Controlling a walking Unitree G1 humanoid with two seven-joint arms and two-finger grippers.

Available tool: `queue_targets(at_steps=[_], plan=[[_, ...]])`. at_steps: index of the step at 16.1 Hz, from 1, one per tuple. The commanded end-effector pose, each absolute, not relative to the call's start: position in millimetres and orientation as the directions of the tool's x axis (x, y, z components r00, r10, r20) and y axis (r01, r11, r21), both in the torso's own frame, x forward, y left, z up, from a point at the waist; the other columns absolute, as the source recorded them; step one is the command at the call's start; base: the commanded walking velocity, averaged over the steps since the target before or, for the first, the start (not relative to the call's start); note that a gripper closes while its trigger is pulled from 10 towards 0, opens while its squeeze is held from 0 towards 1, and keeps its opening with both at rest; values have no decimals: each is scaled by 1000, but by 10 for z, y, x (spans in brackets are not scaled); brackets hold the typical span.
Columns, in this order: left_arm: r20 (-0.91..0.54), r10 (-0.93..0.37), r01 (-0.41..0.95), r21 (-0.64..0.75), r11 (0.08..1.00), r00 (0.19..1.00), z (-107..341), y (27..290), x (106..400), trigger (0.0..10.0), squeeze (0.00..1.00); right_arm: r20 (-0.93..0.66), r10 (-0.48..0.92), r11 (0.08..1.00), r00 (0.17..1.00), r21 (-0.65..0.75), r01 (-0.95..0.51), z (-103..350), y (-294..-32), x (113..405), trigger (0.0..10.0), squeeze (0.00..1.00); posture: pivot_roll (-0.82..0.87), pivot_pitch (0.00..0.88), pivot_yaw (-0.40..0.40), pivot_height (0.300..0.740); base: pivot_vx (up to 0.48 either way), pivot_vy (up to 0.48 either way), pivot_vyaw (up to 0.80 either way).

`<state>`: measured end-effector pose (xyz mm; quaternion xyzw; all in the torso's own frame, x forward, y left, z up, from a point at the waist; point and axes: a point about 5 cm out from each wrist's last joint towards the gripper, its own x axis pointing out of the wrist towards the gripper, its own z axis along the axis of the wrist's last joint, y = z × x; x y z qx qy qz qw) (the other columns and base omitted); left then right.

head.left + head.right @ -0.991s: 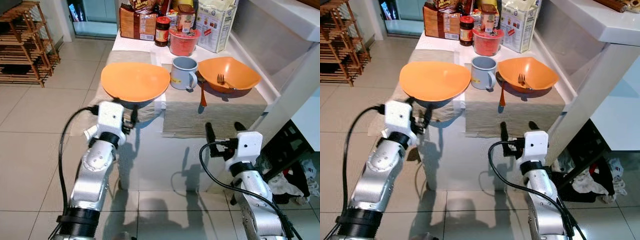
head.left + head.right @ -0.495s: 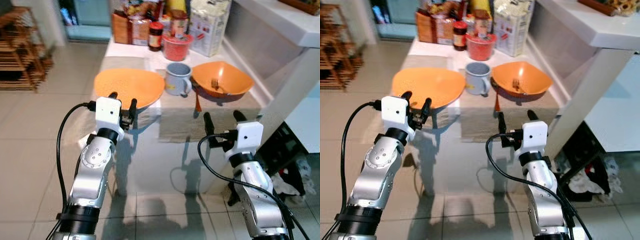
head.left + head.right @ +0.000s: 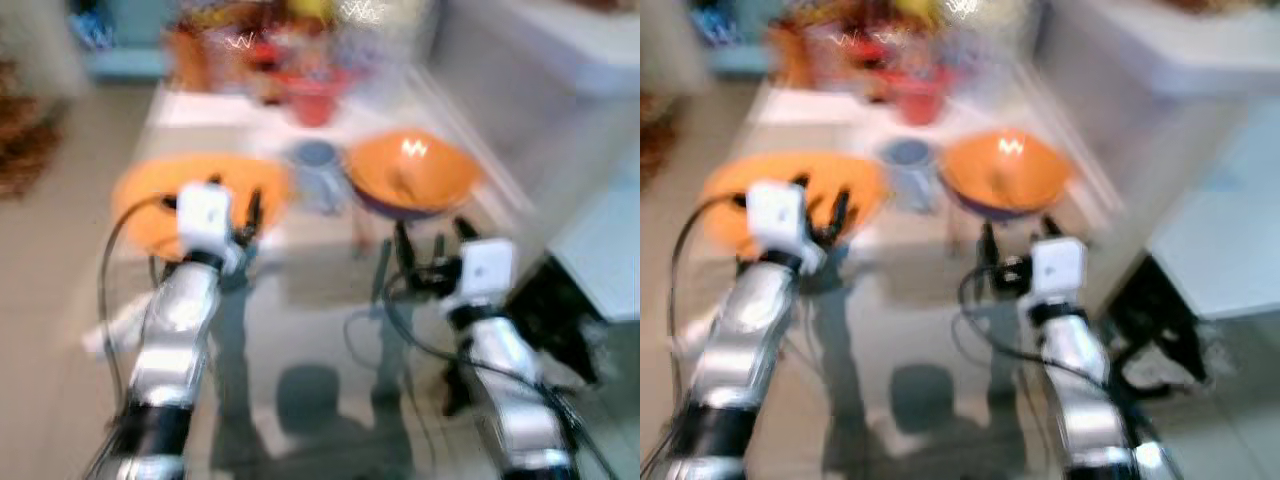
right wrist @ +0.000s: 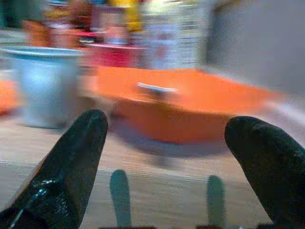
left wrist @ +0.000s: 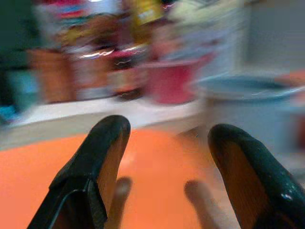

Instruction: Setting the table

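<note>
Orange shallow plastic plate (image 3: 150,195) lies at the left end of the white table (image 3: 330,300), resting on a beige woven placemat (image 3: 320,270); all head views are motion-blurred, so fine detail cannot be resolved. Left gripper (image 3: 232,205) sits at the near edge of this plate, overlapping its rim in the head views. In the left wrist view, the two black fingers (image 5: 95,162) are spread wide apart above the orange plate surface (image 5: 152,191), with their shadows falling on it; nothing is held between them, and contact with the plate cannot be determined. Just beyond the plate, toward the middle of the table, stands a pale blue-grey enamel mug (image 3: 317,172), visible in the left wrist view past the fingers (image 5: 248,102). Behind the mug, a red round plastic container (image 3: 308,100) and a blurred row of food packages (image 3: 240,45) occupy the far end of the table. To the right of the mug lies an orange deep plastic bowl (image 3: 410,175); something pale rests inside it, too blurred to identify. Right gripper (image 3: 428,242) is positioned near the front of this bowl, apart from it, above the placemat. In the right wrist view, its black fingers (image 4: 71,162) are fully parted and empty, the bowl (image 4: 190,107) and the mug (image 4: 45,83) standing ahead of them.
</note>
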<state>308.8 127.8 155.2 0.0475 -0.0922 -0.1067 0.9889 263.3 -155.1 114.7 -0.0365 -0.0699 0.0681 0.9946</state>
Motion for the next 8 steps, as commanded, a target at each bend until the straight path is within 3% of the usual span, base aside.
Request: queue_targets(at_steps=[1, 8], plan=[[167, -199, 178, 135, 975, 966, 1544, 1381, 3078, 10000, 0, 158, 165, 985, 974, -76, -155, 1206, -1470, 2659, 10000, 0, 85, 0, -44, 740, 0, 0, 0], [155, -205, 183, 141, 973, 966, 1537, 1385, 3075, 10000, 0, 132, 169, 985, 977, -44, -164, 1162, -1422, 2692, 10000, 0, 91, 0, -35, 740, 0, 0, 0]])
